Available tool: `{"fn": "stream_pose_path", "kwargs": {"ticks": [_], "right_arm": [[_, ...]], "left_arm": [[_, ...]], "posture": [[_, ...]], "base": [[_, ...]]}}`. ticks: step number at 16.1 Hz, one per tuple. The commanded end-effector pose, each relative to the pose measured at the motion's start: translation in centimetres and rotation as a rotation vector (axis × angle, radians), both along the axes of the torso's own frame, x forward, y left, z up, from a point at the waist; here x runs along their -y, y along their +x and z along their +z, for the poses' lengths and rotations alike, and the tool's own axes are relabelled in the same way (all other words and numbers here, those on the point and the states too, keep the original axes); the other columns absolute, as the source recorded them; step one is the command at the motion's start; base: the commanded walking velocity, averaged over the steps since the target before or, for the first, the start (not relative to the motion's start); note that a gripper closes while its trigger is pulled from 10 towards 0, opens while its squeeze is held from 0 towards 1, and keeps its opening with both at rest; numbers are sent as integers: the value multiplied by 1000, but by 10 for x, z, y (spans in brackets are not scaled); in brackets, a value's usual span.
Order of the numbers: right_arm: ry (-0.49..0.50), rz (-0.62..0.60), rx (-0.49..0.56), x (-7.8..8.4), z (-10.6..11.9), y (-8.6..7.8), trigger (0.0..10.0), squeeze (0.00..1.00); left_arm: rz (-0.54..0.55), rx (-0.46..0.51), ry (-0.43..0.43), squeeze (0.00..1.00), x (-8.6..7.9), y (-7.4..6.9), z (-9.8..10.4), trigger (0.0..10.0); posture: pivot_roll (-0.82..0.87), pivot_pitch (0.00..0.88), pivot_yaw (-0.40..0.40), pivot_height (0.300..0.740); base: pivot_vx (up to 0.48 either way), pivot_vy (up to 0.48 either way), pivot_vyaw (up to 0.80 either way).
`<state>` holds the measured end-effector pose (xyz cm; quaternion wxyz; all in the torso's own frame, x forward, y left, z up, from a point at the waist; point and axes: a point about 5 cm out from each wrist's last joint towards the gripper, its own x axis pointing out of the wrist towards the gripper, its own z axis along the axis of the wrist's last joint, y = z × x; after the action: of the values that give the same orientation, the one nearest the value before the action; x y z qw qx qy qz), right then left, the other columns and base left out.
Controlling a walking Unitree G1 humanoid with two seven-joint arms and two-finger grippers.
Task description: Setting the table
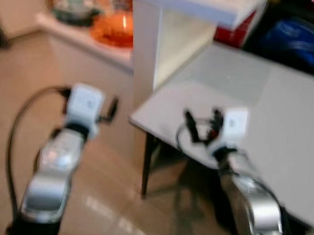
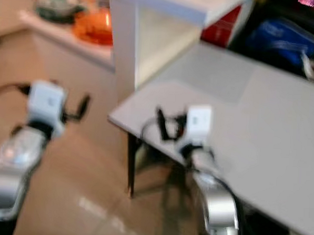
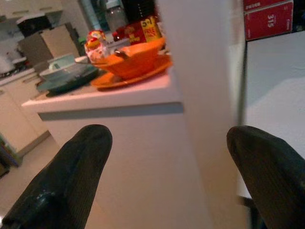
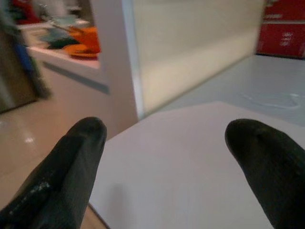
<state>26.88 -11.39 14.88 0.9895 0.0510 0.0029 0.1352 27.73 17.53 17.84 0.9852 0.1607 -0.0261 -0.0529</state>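
Approach phase of table setting, head views blurred by motion. Left gripper (image 1: 111, 109) is held out over the tan floor (image 1: 22, 79), fingers (image 3: 66, 176) spread wide with nothing between them; right gripper (image 1: 201, 125) hangs at the near corner of the grey bench (image 1: 283, 119), fingers (image 4: 66, 167) likewise spread wide and empty. Tableware lies ahead and to the robot's left on a pale side counter (image 3: 109, 98): an orange bowl (image 3: 136, 58) seated on an orange plate (image 3: 124, 78), with a stack of teal dishes (image 3: 66, 76) just beside it and jars behind. A white partition post (image 1: 144, 53) stands between that counter and the bench. Judged from this layout, the left arm is the nearer to the dishes, its wrist camera looking almost straight at them, while the right arm is the nearer to the bench top where they would be laid. Bench surface is bare and matte; red boxes (image 4: 286, 24) and a blue bag (image 1: 295, 38) lie beyond its far edge
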Motion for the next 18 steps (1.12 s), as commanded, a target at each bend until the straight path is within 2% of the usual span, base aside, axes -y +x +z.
{"fn": "stream_pose_path", "kwargs": {"ticks": [1,9,18], "right_arm": [[-3,-59,2,13,1,0,10000,0],[6,-71,19,11,5,3,10000,0],[-11,-71,36,9,7,5,10000,0]], "left_arm": [[-30,8,-10,0,9,2,1,10000],[-33,34,-3,0,9,7,6,10000],[-36,40,-2,0,9,7,7,10000]], "posture": [[40,0,-17,740],[47,0,-15,740],[52,0,-22,740]], "base": [[0,480,-781],[0,480,-750],[0,480,0]]}}
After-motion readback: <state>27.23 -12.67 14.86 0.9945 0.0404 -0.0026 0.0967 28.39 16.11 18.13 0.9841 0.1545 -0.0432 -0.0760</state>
